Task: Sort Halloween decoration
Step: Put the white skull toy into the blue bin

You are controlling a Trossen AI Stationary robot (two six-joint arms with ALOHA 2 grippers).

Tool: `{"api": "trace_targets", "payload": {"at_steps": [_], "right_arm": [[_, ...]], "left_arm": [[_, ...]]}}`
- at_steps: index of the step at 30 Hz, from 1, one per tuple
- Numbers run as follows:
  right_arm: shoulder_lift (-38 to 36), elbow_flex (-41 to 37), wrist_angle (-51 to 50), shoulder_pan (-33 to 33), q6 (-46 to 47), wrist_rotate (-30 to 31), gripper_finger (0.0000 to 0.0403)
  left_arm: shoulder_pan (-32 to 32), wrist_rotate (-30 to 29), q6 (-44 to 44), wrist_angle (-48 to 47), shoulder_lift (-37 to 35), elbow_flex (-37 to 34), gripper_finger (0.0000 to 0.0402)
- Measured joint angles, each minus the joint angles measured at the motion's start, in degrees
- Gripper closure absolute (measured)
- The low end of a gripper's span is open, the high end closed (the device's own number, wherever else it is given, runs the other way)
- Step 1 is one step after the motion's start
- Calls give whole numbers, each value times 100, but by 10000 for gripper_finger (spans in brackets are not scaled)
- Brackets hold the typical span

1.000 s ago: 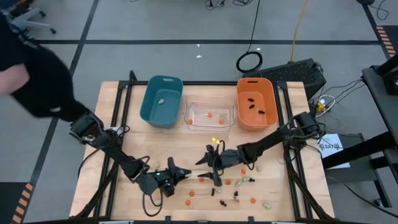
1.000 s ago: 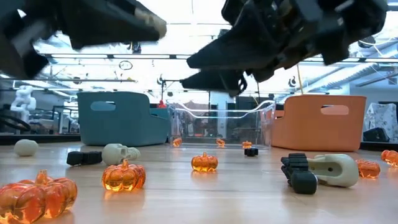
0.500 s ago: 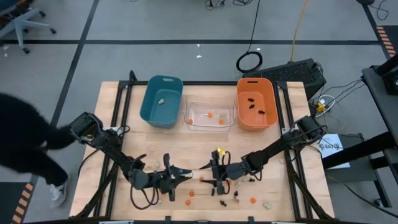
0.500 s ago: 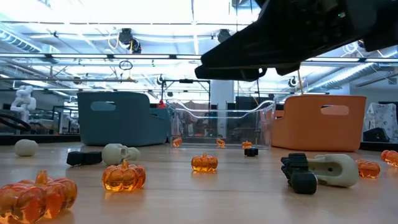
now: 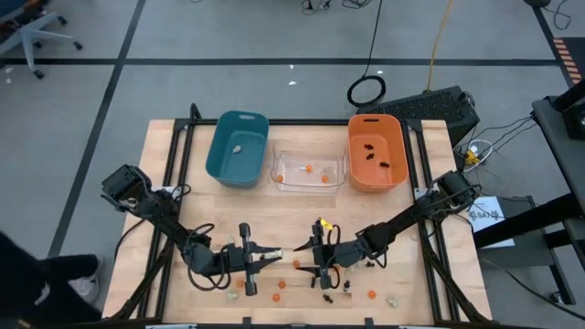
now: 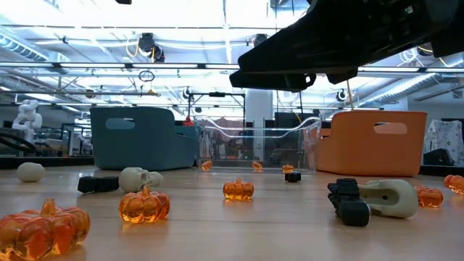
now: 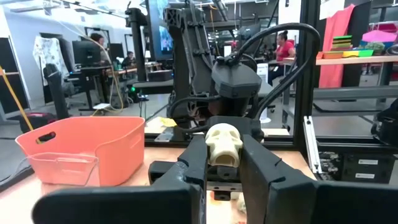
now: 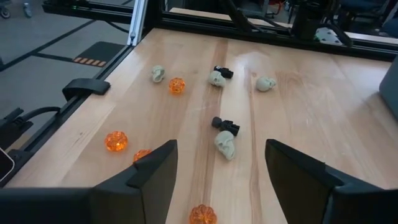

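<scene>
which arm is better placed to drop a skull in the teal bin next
Left. In its wrist view the left gripper is already shut on a pale skull, and that arm sits on the teal bin's side of the table. The right gripper is open and empty above loose trinkets.

Legible text: none found in any view.
A white sheet (image 5: 485, 214) beside the right edge of the surface (image 5: 274, 206) carries dark printing, but the characters cannot be made out. No lettering, brand or number can be read on the teal bin (image 5: 238, 149), the clear bin (image 5: 308, 170) or the orange bin (image 5: 377, 152), nor on the monitors in the room behind.
</scene>
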Motion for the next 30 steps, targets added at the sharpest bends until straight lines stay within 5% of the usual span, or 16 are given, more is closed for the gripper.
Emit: {"api": "trace_targets", "payload": {"at_steps": [6,25,30], "right_arm": [[0,0,0,0,21,-24,177],[7,0,-44,0,106,-33,177],[7,0,-42,0,106,-33,177]], "left_arm": [[2,15,520,-22,-27,0,352],[36,132,7882,-1,-31,0,352],[233,81,8229,-7,-277,0,352]]}}
